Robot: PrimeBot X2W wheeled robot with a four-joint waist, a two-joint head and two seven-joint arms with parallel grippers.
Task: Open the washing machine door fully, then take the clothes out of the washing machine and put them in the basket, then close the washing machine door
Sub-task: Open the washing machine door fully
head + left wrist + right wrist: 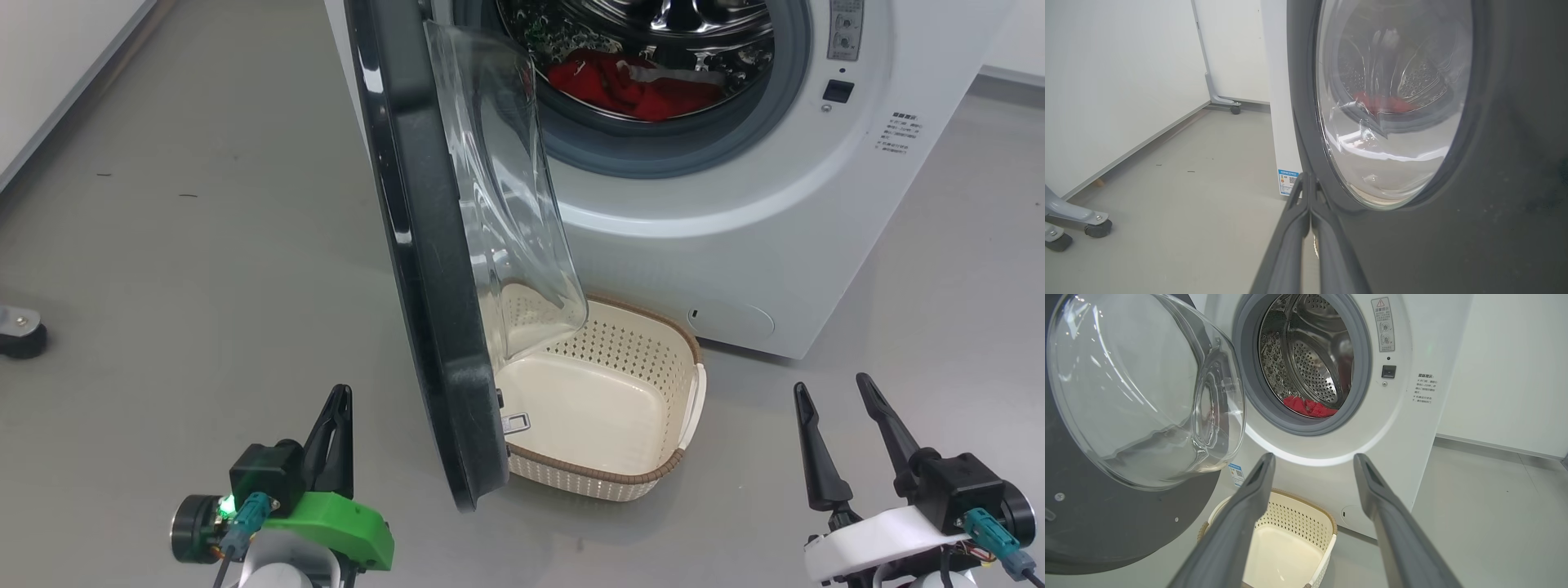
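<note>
The white washing machine (735, 229) stands ahead with its door (424, 286) swung partly open, edge-on to me, its glass bowl (506, 188) facing the drum. The red clothes (629, 82) lie in the steel drum and show in the right wrist view too (1310, 407). The cream basket (653, 478) sits on the floor under the door, nothing in it. My left gripper (339, 404) is shut and holds nothing, low on the door's outer side; its fingertips (1308, 179) lie close to the black rim (1494, 163). My right gripper (831, 384) stands open, right of the basket (1306, 502).
Grey floor spreads to both sides of the machine. A caster foot (20, 331) sits at the far left, and wheeled grey legs (1098, 228) stand by the white wall. A blue label (1288, 181) marks the machine's front panel at the lower left.
</note>
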